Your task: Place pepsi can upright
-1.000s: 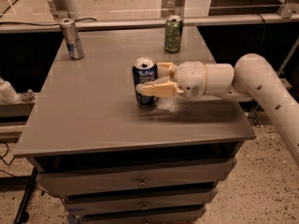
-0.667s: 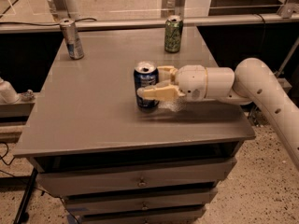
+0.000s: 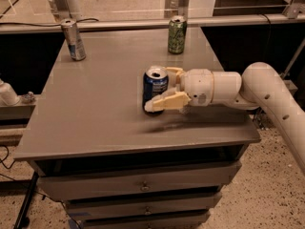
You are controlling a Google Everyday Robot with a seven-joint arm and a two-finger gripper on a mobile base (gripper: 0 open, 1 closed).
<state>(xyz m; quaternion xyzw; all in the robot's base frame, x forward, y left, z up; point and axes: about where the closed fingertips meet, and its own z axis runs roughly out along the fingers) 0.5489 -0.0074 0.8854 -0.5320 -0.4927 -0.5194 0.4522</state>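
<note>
The pepsi can (image 3: 155,86), dark blue with a white patch and an open silver top, stands upright on the grey table (image 3: 95,113), slightly right of its middle. My gripper (image 3: 158,88) reaches in from the right on a white arm and straddles the can. One finger lies in front of the can's base and the other behind its top right. The jaws look spread a little wider than the can, so the gripper is open around it.
A slim silver-and-blue can (image 3: 73,40) stands at the table's back left corner. A green can (image 3: 177,35) stands at the back, right of centre. The table has drawers below its front edge. A rail with posts runs behind the table.
The front finger has moved away from the back finger, widening the gap around the can. The can has shifted slightly right and towards the front and now rests on the table.
</note>
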